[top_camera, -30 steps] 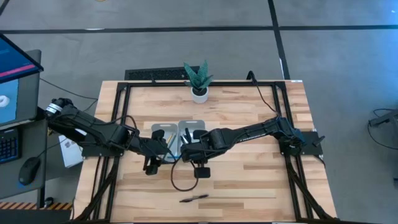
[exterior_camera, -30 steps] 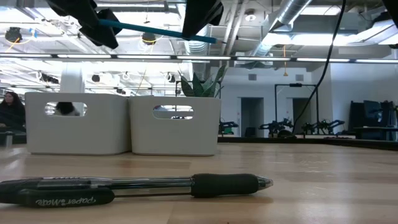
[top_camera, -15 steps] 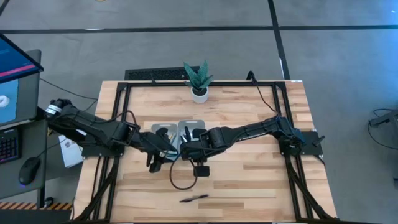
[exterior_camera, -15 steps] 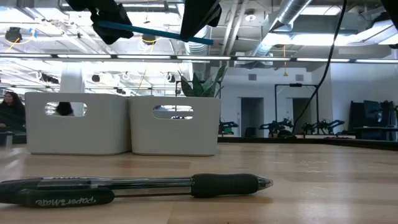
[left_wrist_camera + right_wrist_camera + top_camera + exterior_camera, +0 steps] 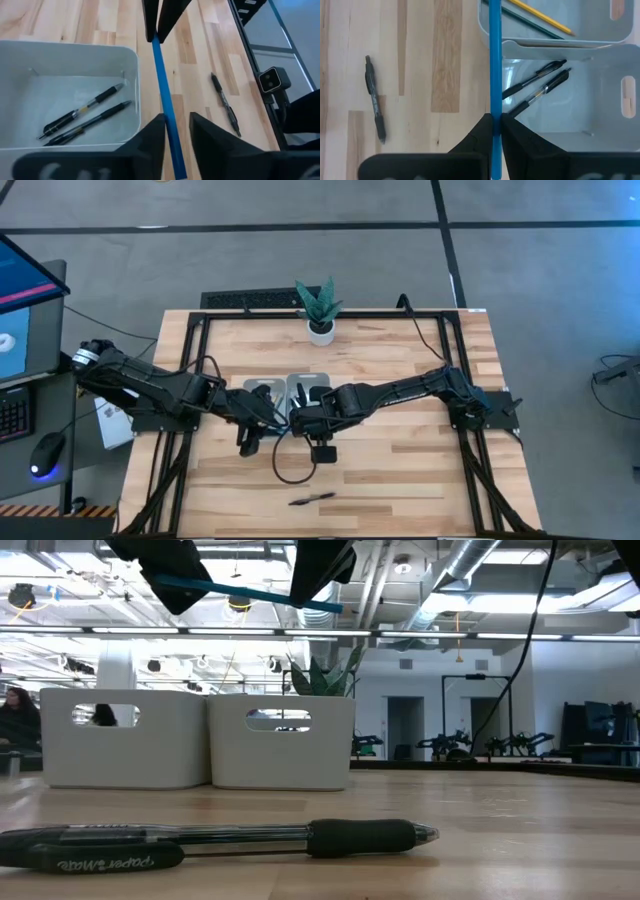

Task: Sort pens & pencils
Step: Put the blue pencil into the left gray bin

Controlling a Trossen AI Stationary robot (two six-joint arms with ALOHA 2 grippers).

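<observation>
A bright blue pencil (image 5: 250,592) hangs high above the table, almost level, between my two grippers. My right gripper (image 5: 495,122) is shut on it. My left gripper (image 5: 176,125) stands around the pencil's other end with its fingers close together, and a gap shows between the pencil and one finger. Two black pens (image 5: 87,115) lie in one white tray (image 5: 132,65). A yellow pencil (image 5: 542,15) and a dark pencil lie in the other tray (image 5: 490,30). One more black pen (image 5: 312,499) lies on the table near its front edge. My right gripper pinches the blue pencil (image 5: 495,107) between its two fingers, near one end; a short tip (image 5: 335,606) sticks out past them. The fingers come steeply from above and lie across the pencil. The pencil is clear of table and trays, slightly tilted. My left gripper has the pencil (image 5: 167,117) close along one finger; I cannot tell whether it touches.
The two trays (image 5: 262,393) (image 5: 310,388) stand side by side at the table's middle, under the grippers. A potted plant (image 5: 320,328) stands at the far edge. A dark cable loop (image 5: 290,472) hangs in front of the trays. Bare wood lies to the right.
My left gripper has moved a little toward the table's right, onto the free end of the blue pencil. My right gripper and the pencil have kept still.
</observation>
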